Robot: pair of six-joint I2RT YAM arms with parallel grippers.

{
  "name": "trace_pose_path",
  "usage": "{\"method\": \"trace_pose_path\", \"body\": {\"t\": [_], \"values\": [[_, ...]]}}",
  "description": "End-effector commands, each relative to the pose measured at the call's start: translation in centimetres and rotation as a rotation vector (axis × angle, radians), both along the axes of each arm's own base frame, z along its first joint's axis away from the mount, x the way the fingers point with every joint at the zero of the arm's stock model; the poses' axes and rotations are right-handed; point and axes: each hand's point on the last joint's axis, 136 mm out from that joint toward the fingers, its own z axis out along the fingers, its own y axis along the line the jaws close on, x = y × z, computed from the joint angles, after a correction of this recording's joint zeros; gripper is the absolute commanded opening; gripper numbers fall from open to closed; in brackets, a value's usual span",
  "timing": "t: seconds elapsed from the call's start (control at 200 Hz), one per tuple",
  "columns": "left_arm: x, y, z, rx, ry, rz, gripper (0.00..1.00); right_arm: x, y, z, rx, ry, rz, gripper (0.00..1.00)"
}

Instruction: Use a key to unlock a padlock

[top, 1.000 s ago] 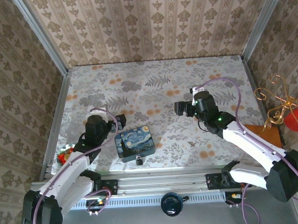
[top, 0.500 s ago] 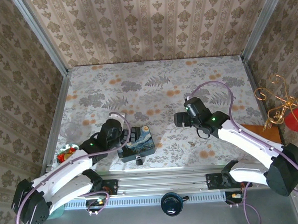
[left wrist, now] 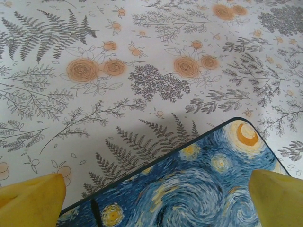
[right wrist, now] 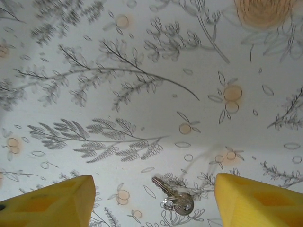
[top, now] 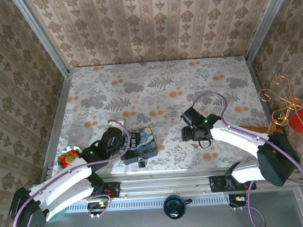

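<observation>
The table (top: 190, 81) surface is white, printed with grey ferns and orange roses. The tin (left wrist: 199, 189) is blue with swirling strokes, yellow stars and a yellow crescent. The key (right wrist: 176, 201) is silvery; the padlock (top: 142, 163) body is dark.

Blue painted tin (top: 146, 144), gold wire stand (top: 292, 104)

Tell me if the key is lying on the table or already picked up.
Lying down: the key rests flat on the table, between the right claw's open fingers, untouched.

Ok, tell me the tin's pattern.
The tin has blue swirls, yellow stars and a crescent moon; the left wrist view shows it best.
</observation>
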Motion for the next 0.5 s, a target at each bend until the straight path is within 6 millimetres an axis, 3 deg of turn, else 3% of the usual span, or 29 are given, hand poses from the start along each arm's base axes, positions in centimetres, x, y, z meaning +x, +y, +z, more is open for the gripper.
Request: {"method": "trace_pose_path", "body": {"t": [0.0,0.245,0.49], "values": [[0.2,0.5,-0.1,-0.022,-0.014,0.044,1.0,-1.8,-0.7,-1.6,-0.018,0.086,-0.034,0.66],[0.3,0.2,-0.4,-0.018,-0.006,0.039,1.0,-2.7,-1.0,-3.2,-0.008,0.111,-0.066,0.59],[0.6,-0.2,-0.2,-0.025,-0.012,0.035,1.0,-3.4,-0.8,-4.5,0.0,0.137,-0.076,0.45]]}}
